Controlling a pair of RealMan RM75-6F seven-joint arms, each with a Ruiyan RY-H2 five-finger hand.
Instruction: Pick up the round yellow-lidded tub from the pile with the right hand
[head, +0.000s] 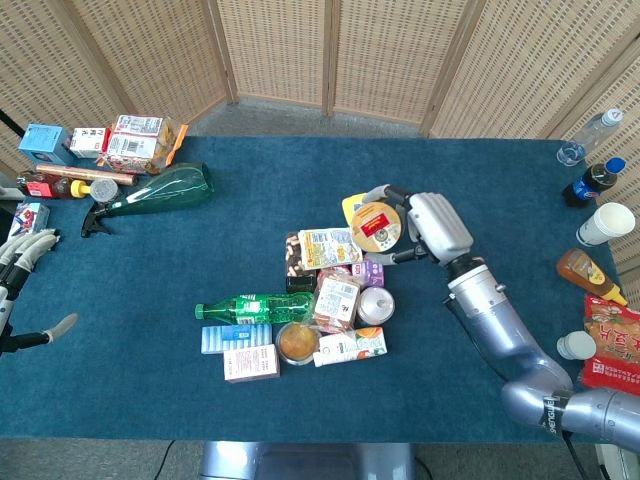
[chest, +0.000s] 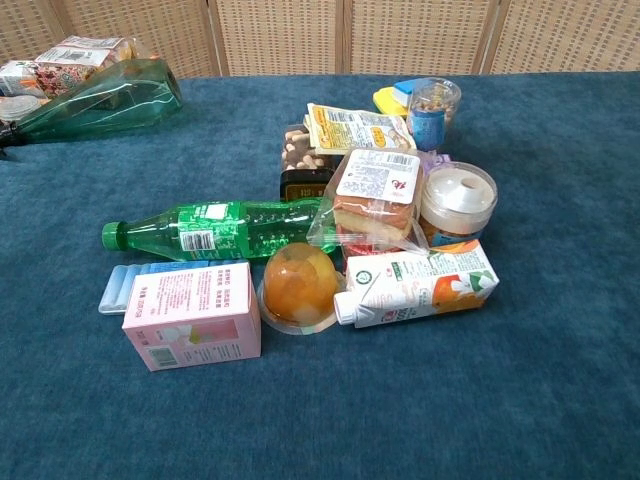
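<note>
While your right robot hand (head: 420, 228) grips the round yellow-lidded tub (head: 377, 226), fingers wrapped around its rim, the tub sits lifted above the far edge of the pile, over the yellow pack (head: 352, 205). Chest view shows neither hand nor tub. Your left robot hand (head: 22, 252) hangs at the left edge of the blue surface (head: 200, 400), fingers apart, holding nothing. Pile below: green bottle (chest: 210, 229) lying on its side, pink box (chest: 192, 315) in front of it, jelly cup (chest: 297, 284) beside the juice carton (chest: 415, 283), wrapped sandwich (chest: 375, 198) leaning on the white-lidded jar (chest: 458, 201). Snack cup (chest: 432, 106) stands upright at the back.
</note>
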